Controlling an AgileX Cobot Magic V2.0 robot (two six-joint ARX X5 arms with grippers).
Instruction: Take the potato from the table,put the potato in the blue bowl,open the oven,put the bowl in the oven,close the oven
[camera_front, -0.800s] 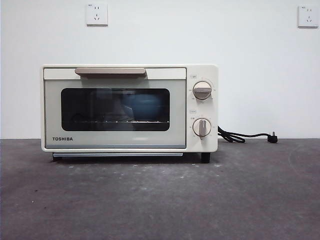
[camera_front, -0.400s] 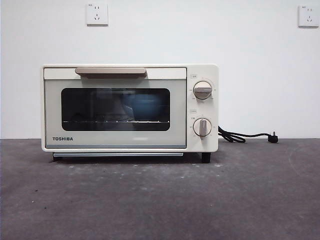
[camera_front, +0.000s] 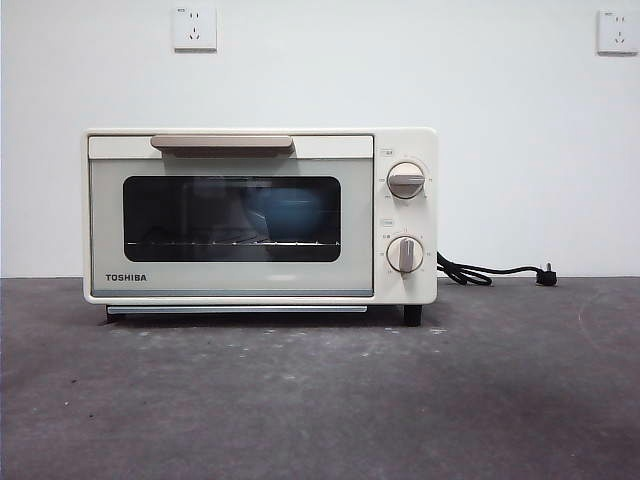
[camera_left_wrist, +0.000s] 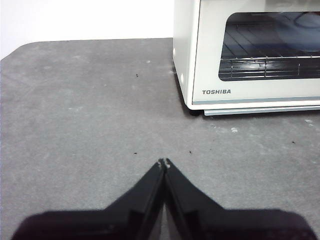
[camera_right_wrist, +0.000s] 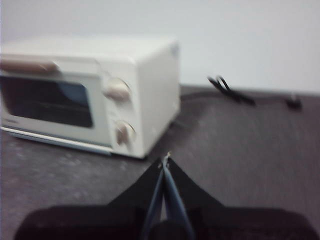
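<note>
Oven (camera_front: 259, 216) door shut, scene unchanged

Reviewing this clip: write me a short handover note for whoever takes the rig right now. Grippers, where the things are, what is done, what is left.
Left gripper: shut, empty, over the bare table in front of the oven's left corner.
Right gripper: shut, empty, off the oven's knob side; that picture is blurred.
Oven: door shut, handle untouched by either gripper.
Blue bowl: inside the oven on the rack, seen dimly through the window.
Potato: not visible; cannot tell through the dark glass whether it is in the bowl.
Done: bowl in, door closed.
Left: nothing apparent; the job looks finished.
</note>
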